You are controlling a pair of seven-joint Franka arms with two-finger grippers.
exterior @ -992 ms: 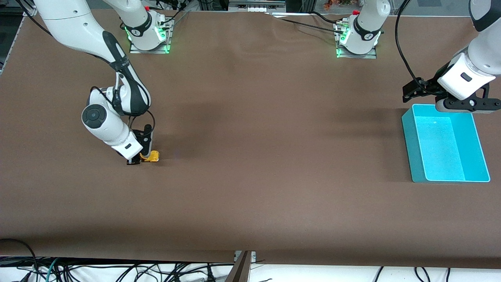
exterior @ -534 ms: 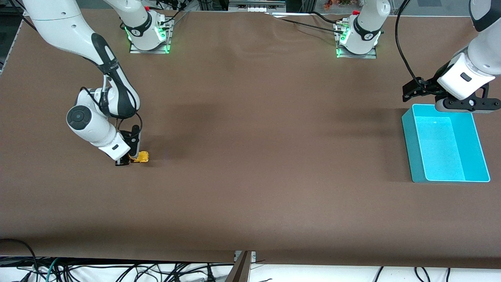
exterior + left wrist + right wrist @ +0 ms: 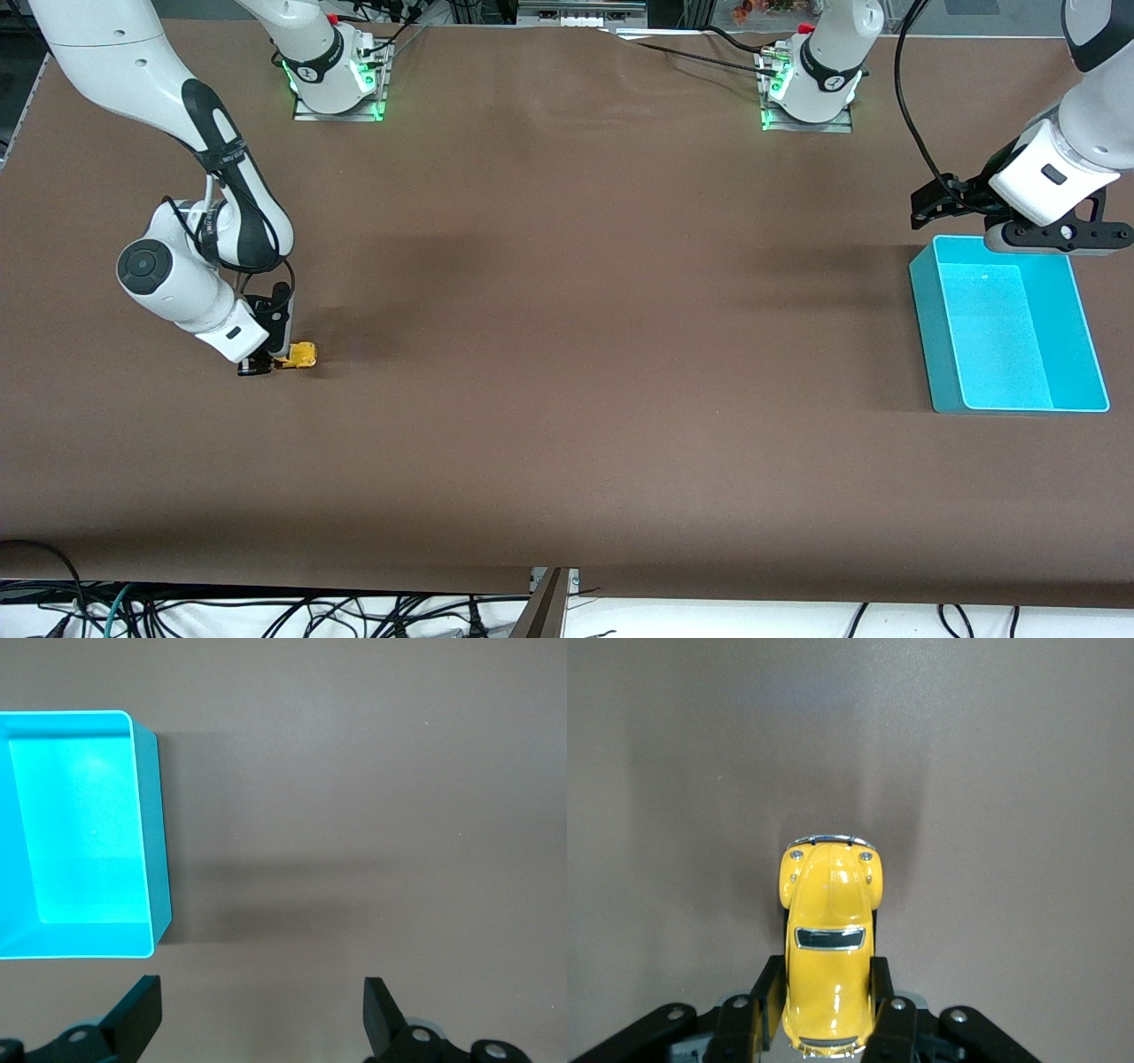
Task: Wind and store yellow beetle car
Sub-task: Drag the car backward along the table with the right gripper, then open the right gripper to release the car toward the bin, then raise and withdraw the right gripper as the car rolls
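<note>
Right gripper [image 3: 270, 361] low at right arm's end of surface [image 3: 567, 354], jaws pinching car [image 3: 302, 355] by rear flanks; nose points straight out from jaws. Left gripper [image 3: 261, 1014] waits over bin [image 3: 926, 328] edge, jaws spread.

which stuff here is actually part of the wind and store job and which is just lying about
Part of the job:
yellow beetle car, clamped in the right gripper on the table
teal bin, empty
left gripper, open, waiting over the bin's edge

Just lying about:
cables past the table's near edge

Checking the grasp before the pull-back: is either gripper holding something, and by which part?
The right gripper clamps the car by its rear sides, on the table. The left gripper is open, holding nothing.
</note>
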